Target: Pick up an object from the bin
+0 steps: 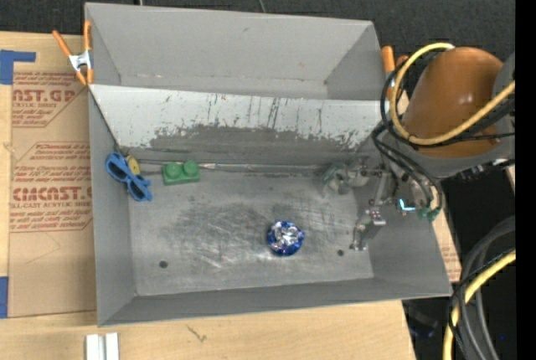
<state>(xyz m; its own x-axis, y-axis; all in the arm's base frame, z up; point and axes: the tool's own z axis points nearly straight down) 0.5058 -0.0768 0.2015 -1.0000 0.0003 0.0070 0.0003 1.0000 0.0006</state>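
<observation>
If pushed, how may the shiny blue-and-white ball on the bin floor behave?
The shiny blue-and-white ball looks round, so it would probably roll across the flat grey metal bin floor. Its glossy surface may slip in a grasp.

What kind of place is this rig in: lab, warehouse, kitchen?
Most likely a robotics lab grasping test cell, not a working site. A cabled robot arm reaches into a grey metal bin that holds a few small props: a blue-and-white ball, a green block and a blue plastic piece.
</observation>
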